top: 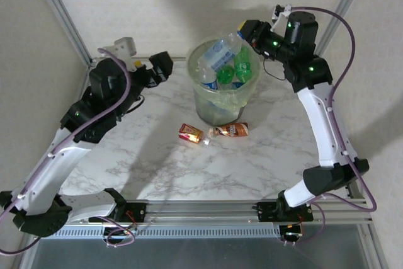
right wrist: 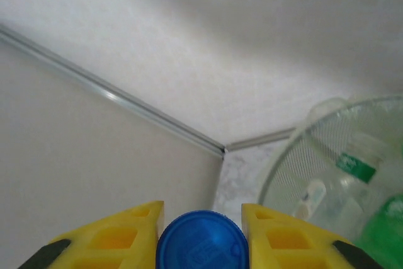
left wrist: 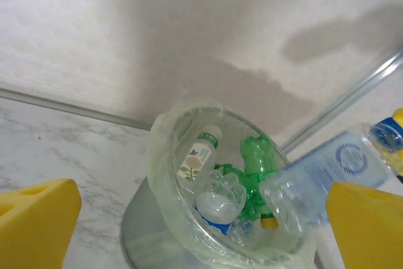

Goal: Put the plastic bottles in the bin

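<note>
Hanging right above the round translucent pale-green bin point(top: 213, 110) with its thin crinkly bag liner, the right pincer point(right wrist: 201, 213) is clamped on a clear crushed bottle with a blue label point(top: 217, 53). Its yellow fingers point(right wrist: 126, 234) sit on either side of the round blue cap point(right wrist: 201, 247).

The bin's already loaded: crumpled green bottles point(left wrist: 258, 162), a clear one with a white flower label point(left wrist: 198, 155), plus more clear dented ones.

The left pincer point(left wrist: 204, 187) is spread wide with nothing in it, pointed at the bin from the left.

Two squashed bottles lie on the white marble-look counter point(top: 157, 162) just in front of the bin: a red-labelled one point(top: 191, 133) and an orange-brown one point(top: 230, 131), nearly end to end.
</note>
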